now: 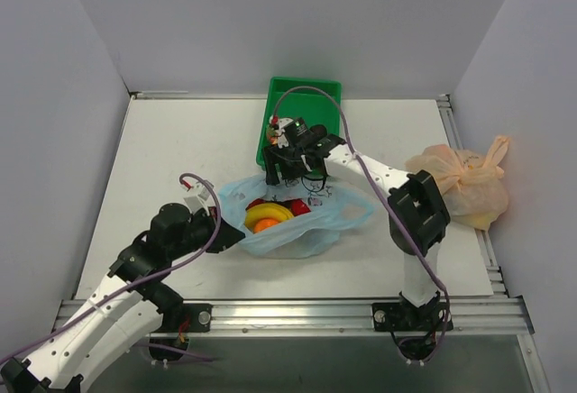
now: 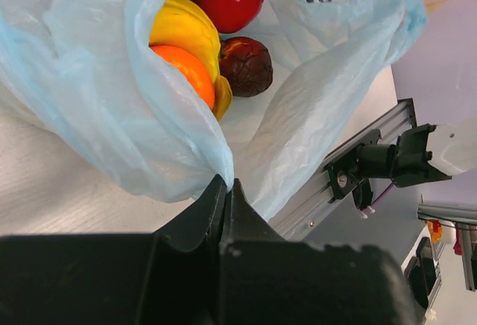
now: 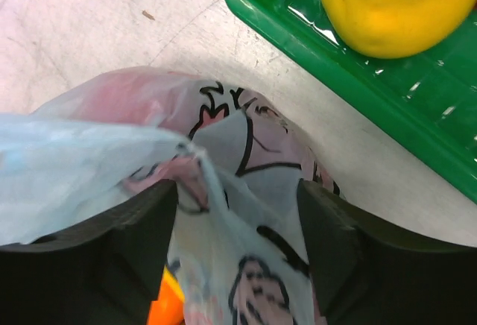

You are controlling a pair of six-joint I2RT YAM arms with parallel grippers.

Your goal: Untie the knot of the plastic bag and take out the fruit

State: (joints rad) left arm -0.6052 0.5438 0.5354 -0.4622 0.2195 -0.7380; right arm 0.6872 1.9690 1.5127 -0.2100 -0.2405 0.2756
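The light blue plastic bag (image 1: 315,226) lies mid-table with its mouth gaping; the knot does not show in any view. Inside lies the fruit: a yellow banana (image 2: 182,27), an orange (image 2: 188,71), a bright red apple (image 2: 235,3) and a darker red apple (image 2: 246,65). My left gripper (image 2: 226,183) is shut on the bag's near-left edge (image 1: 236,233). My right gripper (image 3: 238,198) hangs open over the bag's far rim (image 1: 290,169). Printed film (image 3: 246,153) lies loose between its fingers, not pinched. The orange (image 3: 165,304) peeks out below the left finger.
A green tray (image 1: 306,95) stands just behind the bag, with a yellow fruit (image 3: 395,4) in it. A knotted pale orange bag (image 1: 464,181) sits at the right edge. The aluminium rail (image 1: 297,307) runs along the near edge.
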